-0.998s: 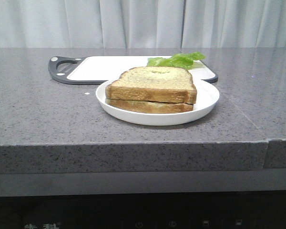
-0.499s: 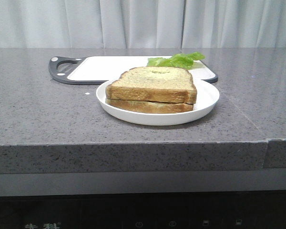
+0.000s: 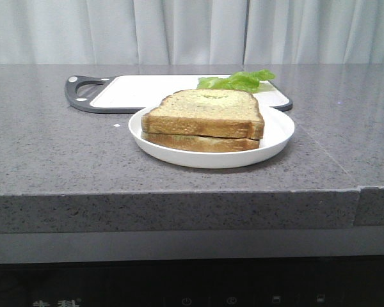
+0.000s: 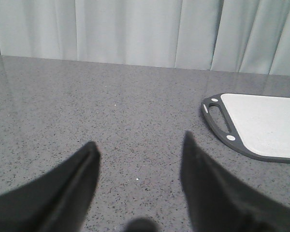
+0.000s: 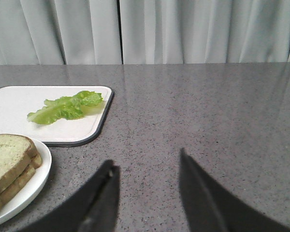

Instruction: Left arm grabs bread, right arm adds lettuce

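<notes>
Two toasted slices are stacked on a white plate [image 3: 275, 137] near the counter's front. The upper one is the bread [image 3: 205, 112], golden with a pale-green blotch near its far edge; its corner also shows in the right wrist view as the bread [image 5: 7, 154]. The lettuce [image 3: 238, 80] lies on the right end of a white cutting board [image 3: 141, 93], behind the plate, and shows again as the lettuce [image 5: 65, 107]. My left gripper [image 4: 140, 145] is open over bare counter, left of the board. My right gripper [image 5: 146, 162] is open over bare counter, right of the plate. Neither arm appears in the front view.
The cutting board [image 4: 266, 123] has a dark rim and a handle hole [image 3: 83, 89] at its left end. The grey speckled counter [image 3: 51, 153] ends in a front edge with a drop below. A pale curtain [image 3: 192, 29] hangs behind the counter.
</notes>
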`<state>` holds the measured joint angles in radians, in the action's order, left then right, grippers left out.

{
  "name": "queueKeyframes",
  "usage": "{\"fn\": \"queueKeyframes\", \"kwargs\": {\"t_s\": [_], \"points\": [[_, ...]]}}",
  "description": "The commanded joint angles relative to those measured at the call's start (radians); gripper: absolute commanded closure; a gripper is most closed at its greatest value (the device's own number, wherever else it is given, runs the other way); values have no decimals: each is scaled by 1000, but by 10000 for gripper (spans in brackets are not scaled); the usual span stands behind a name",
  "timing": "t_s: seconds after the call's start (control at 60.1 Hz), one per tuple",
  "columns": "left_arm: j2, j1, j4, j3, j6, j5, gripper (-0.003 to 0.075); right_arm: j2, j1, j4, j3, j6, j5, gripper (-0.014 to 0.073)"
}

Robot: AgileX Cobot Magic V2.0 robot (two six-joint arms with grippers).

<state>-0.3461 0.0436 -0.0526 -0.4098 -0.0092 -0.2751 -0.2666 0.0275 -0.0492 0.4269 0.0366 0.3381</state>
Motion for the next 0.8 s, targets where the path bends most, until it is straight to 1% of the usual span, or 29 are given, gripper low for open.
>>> {"fn": "queueKeyframes", "kwargs": {"t_s": [0.0, 0.017, 0.05, 0.15, 0.266, 0.366, 0.416, 0.532, 0.781], "points": [[-13, -7, -7, -39, -9, 79, 122, -18, -6, 14, 37, -8, -68, 25], [-13, -7, -9, -39, -9, 79, 109, -18, -6, 14, 37, -8, -68, 8], [-13, -7, -24, -39, -9, 79, 108, -18, -6, 14, 37, -8, -67, -6], [-17, -7, -91, -46, -9, 59, 118, -18, -6, 14, 36, -8, -67, -4], [-64, -18, -141, -102, -9, -48, 118, -18, -6, 14, 36, -8, -67, -5], [-152, -60, -152, -175, -9, -138, 118, -18, -6, 14, 36, -8, -66, -5], [-201, -90, -170, -214, -7, -164, 118, -18, -6, 14, 36, -8, -65, -5], [-341, -197, -231, -306, 20, -186, 118, -18, -6, 8, 36, -8, -66, -5], [-657, -468, -232, -476, 20, -180, 118, -18, -6, 8, 36, -8, -65, -5]]}}
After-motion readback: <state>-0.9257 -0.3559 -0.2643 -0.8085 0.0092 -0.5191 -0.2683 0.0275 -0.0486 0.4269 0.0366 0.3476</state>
